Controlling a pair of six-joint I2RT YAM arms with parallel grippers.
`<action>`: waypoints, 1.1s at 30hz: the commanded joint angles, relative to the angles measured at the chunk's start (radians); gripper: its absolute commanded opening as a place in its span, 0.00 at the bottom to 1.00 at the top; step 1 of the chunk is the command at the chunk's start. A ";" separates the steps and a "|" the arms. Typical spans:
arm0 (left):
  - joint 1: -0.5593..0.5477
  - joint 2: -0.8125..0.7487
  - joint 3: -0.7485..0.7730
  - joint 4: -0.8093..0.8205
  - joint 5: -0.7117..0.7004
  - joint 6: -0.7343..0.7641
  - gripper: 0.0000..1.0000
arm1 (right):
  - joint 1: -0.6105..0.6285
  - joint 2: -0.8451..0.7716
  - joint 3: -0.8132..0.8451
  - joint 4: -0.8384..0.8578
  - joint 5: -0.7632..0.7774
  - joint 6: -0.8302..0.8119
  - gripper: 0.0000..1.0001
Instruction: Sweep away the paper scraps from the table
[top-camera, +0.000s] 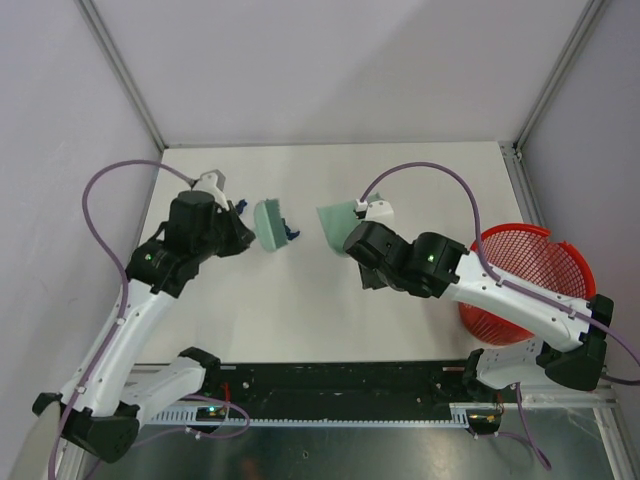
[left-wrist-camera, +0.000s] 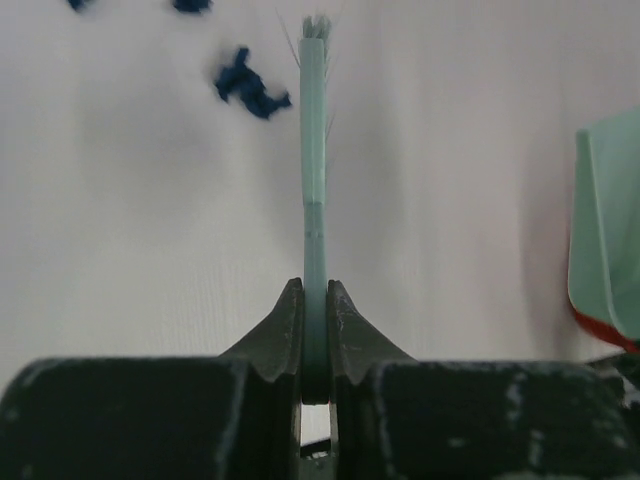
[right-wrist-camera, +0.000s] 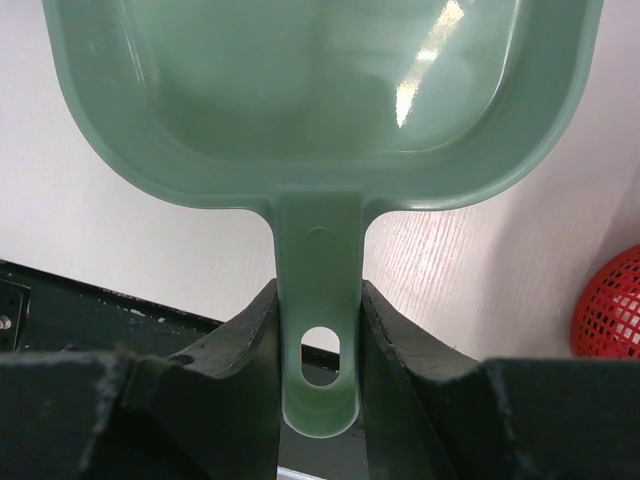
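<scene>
My left gripper (left-wrist-camera: 315, 300) is shut on the thin handle of the pale green brush (left-wrist-camera: 314, 130). In the top view the brush head (top-camera: 268, 224) hangs above the white table (top-camera: 300, 310), with dark blue paper scraps (top-camera: 289, 232) just to its right and more (top-camera: 241, 207) to its left. A scrap (left-wrist-camera: 250, 88) lies left of the bristles in the left wrist view. My right gripper (right-wrist-camera: 318, 330) is shut on the handle of the pale green dustpan (right-wrist-camera: 320, 90). The pan (top-camera: 338, 222) sits a short way right of the brush, its mouth toward the back wall, and looks empty.
A red mesh basket (top-camera: 525, 285) stands at the table's right edge, next to my right arm. Grey walls with metal posts close the back and both sides. A black rail (top-camera: 340, 380) runs along the near edge.
</scene>
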 joint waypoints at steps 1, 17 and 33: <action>-0.002 0.067 0.107 -0.008 -0.198 0.103 0.00 | -0.001 -0.009 0.002 0.031 -0.012 -0.007 0.00; -0.007 0.559 0.313 0.008 -0.253 0.143 0.00 | 0.003 0.013 -0.031 0.023 -0.009 -0.004 0.00; -0.248 0.527 0.234 0.004 -0.189 0.162 0.00 | -0.011 -0.019 -0.129 -0.019 0.026 -0.011 0.00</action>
